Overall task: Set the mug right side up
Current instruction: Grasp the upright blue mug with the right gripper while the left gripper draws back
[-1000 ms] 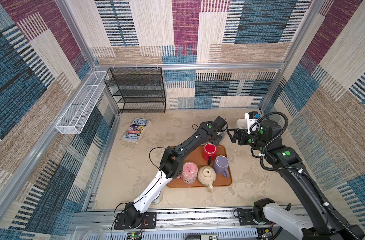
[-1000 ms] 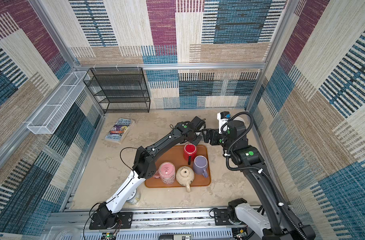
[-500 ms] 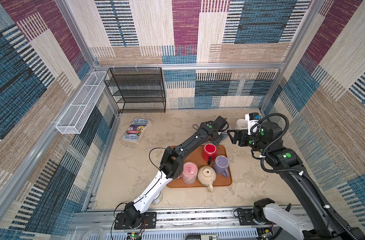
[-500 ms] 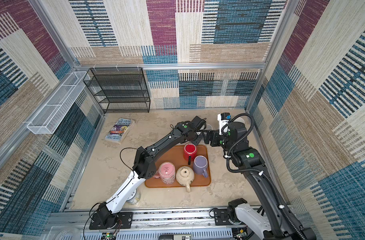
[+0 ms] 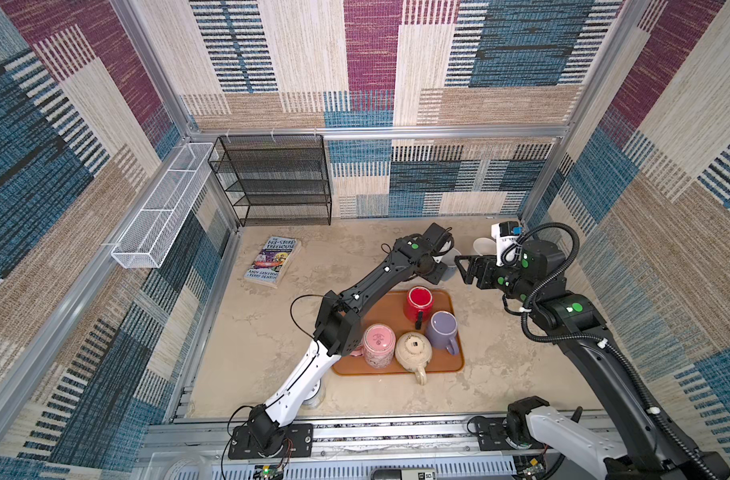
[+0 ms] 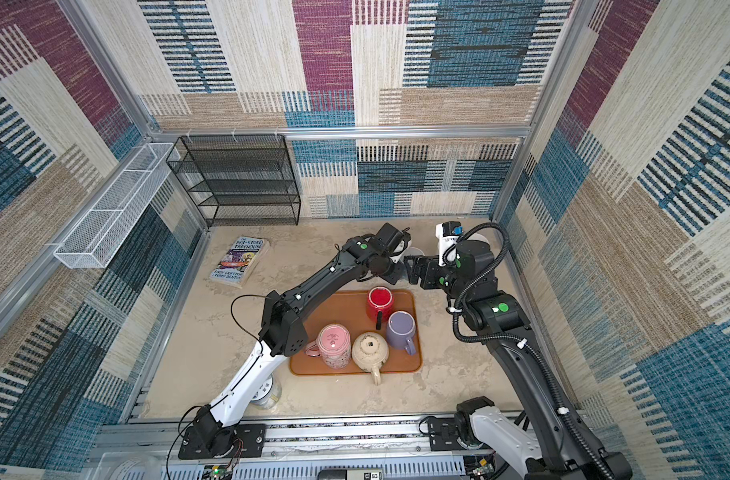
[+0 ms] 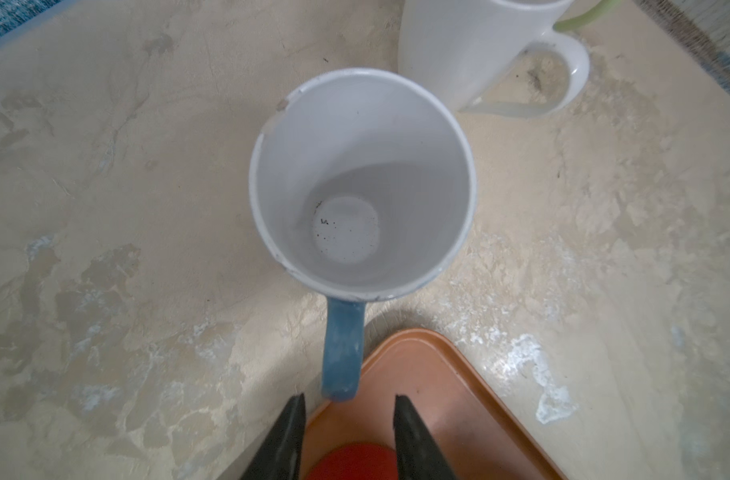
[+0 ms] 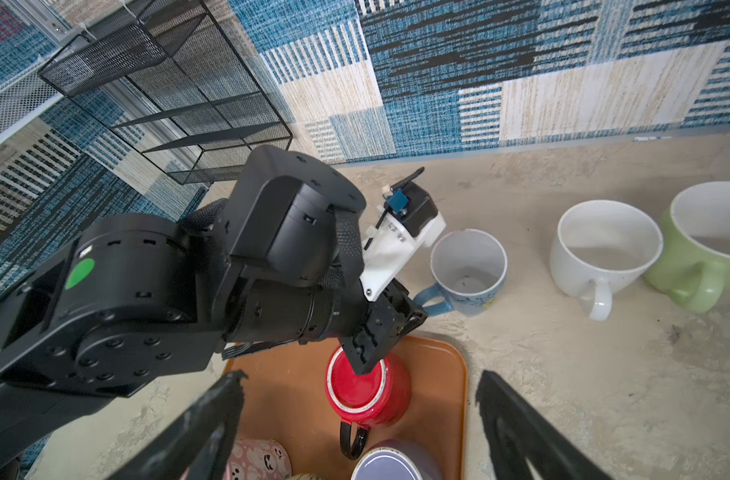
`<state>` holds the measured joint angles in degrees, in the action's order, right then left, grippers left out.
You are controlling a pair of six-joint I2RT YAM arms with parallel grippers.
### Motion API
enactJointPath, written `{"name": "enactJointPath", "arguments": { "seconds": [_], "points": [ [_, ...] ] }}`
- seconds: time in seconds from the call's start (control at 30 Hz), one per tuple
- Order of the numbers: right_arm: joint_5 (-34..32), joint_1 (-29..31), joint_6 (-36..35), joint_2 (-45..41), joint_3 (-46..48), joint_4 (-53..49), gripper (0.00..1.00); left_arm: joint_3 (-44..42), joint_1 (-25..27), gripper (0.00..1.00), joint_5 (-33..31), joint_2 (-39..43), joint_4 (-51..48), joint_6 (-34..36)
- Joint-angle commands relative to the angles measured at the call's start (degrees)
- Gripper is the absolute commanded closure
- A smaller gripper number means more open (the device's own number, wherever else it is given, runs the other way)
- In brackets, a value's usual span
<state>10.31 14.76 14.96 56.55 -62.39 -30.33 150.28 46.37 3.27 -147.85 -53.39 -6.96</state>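
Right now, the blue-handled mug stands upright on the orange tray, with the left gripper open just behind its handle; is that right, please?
Not quite. The blue-handled mug stands upright on the table, beside the orange tray, not on it, as the left wrist view shows. The left gripper is indeed open just behind its handle.

The 2 top views look steeply down from high above the whole table (image 5: 251, 332) — both wrist cameras sit close, sharing the blue-handled mug (image 7: 361, 178) and orange tray (image 7: 459, 395).
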Motion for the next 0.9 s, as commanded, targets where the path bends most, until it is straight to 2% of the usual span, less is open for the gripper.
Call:
{"name": "enactJointPath", "arguments": {
  "seconds": [0.0,0.17,0.27,0.47,0.63,0.77,0.87],
  "points": [
    [-1.4,0.0,0.2,0.6,-0.9,-0.7,0.1,-0.7,-0.6,0.59,6.3,1.6,1.3,-3.0],
    [-3.5,0.0,1.4,1.4,-2.9,-2.7,0.1,-5.1,-2.3,0.57,10.6,6.4,1.7,-5.0],
    [-4.4,0.2,3.2,1.2,-2.1,-2.3,0.1,-11.9,-3.4,0.54,11.8,12.4,3.8,-5.4],
    [-7.4,3.4,8.8,3.5,3.8,0.9,0.11,-33.0,-4.5,0.45,8.9,31.1,11.6,-4.1],
    [-5.0,3.7,16.3,6.4,9.2,6.7,0.11,-49.6,-5.6,0.37,6.7,46.9,15.5,-4.3],
    [-4.2,3.9,20.6,10.9,10.9,10.3,0.11,-62.6,-6.4,0.36,6.7,59.6,17.8,-5.2],
    [-5.6,4.5,22.3,15.3,11.1,12.6,0.15,-70.6,-6.7,0.36,5.7,68.0,17.6,-5.5]
  ]
}}
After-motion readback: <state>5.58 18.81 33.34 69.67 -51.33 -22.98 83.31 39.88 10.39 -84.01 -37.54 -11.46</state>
